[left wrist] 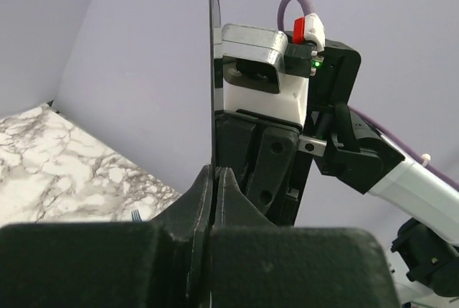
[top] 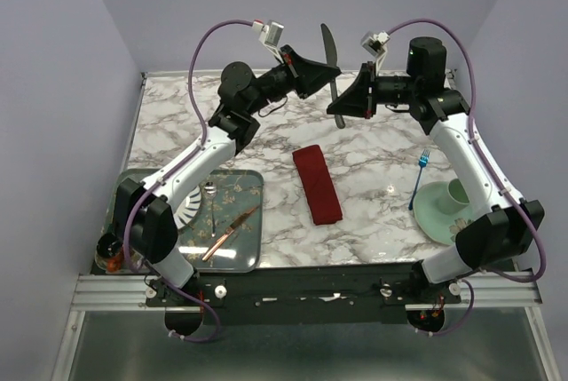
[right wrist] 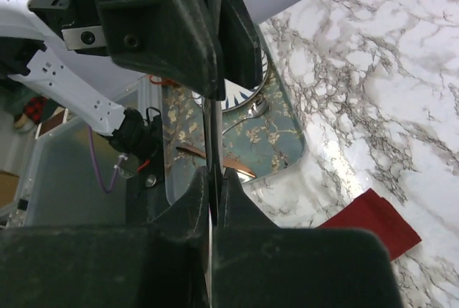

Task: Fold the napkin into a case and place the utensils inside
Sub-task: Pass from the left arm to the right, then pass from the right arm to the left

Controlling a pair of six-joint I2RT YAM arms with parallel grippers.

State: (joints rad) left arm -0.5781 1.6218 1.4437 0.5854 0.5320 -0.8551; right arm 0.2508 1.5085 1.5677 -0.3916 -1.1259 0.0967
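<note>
A slim utensil [top: 331, 75], dark against the wall, hangs upright in the air above the back of the table. My left gripper [top: 321, 70] is shut on its middle, and my right gripper [top: 344, 104] is shut on its lower part. The left wrist view has the utensil's thin edge [left wrist: 213, 71] rising from the shut left gripper [left wrist: 215, 173]. Seen from the right wrist, the right gripper [right wrist: 217, 173] pinches the utensil [right wrist: 208, 136] just below the left one. The dark red napkin, folded into a narrow case [top: 318, 184], lies mid-table. The blue-handled fork [top: 419, 177] lies at the right.
A patterned tray [top: 248, 187] at the front left holds a copper-coloured knife [top: 229, 234], a small spoon [top: 211, 196] and a striped plate [top: 188, 208]. A pale green plate [top: 435, 217] with a cup [top: 460, 193] sits at the right edge, next to the fork.
</note>
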